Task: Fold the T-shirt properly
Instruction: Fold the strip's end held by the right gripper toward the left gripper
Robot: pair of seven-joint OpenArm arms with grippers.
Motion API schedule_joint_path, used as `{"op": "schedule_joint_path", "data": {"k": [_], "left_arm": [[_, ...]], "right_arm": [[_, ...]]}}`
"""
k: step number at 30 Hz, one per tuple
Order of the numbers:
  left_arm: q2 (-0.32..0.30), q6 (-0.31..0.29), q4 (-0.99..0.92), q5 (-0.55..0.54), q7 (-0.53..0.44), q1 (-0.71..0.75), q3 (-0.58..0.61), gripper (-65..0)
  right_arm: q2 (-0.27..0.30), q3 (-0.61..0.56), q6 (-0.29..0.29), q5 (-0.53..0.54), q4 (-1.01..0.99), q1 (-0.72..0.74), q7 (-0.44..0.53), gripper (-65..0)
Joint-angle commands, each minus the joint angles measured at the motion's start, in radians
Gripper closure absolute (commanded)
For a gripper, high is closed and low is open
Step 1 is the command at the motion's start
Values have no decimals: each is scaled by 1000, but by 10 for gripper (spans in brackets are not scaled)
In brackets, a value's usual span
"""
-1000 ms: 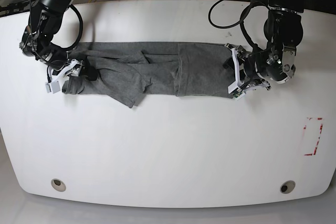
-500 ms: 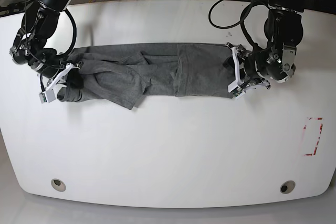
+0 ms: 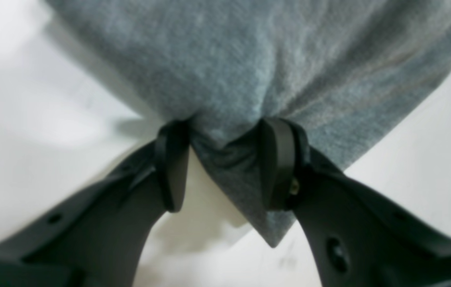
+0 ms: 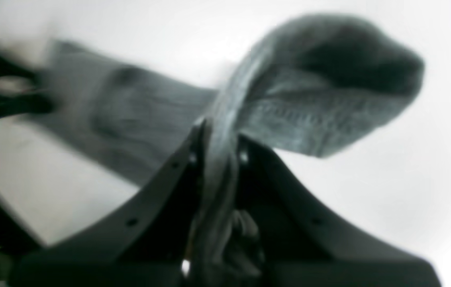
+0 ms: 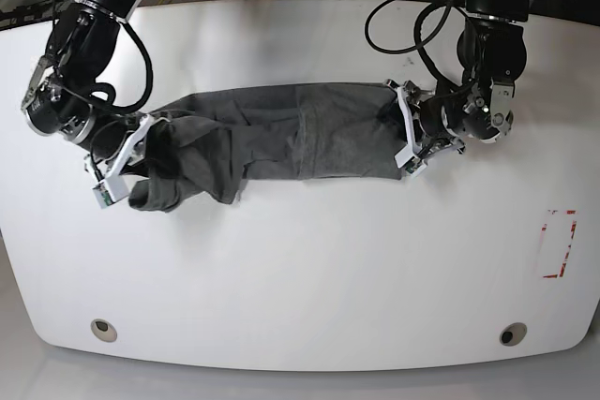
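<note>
Left fingers: two dark pads part-way apart, a bunched fold of grey cloth pinched between them, a loose point of fabric hanging below the pads at lower centre of the left wrist view.
Left gripper: at right of centre in the base view, clamped on the right-hand end of the cloth.
Right fingers: nearly together, a thin gathered strip of cloth squeezed in the narrow gap; the right wrist view is blurred.
Right gripper: at the left of the base view, gripping the left-hand end of the cloth.
T-shirt: heather grey, stretched as a long crumpled band between the two grippers across the upper middle of the base view; its left end curls into a rounded lump just below the right gripper.
Table: white, rounded corners, under the cloth.
Red marking: an outlined rectangle at the right edge, well apart from the cloth.
</note>
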Motion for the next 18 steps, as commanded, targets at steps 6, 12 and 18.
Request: {"op": "schedule_joint_path", "data": {"k": [6,12,18], "left_arm": [[30,0,-17,-6,-27,15,0,-257],[30,0,-17,-6,-27,30,0,-257],[27,0,-17,-6,-30,39,-2,-257]], "right_arm": [[-58,-91,6,96,16,20,23,0],[-162,-186,6,88,11,34,28,0],[-230,-244,6,88,13,33,28,0]]}}
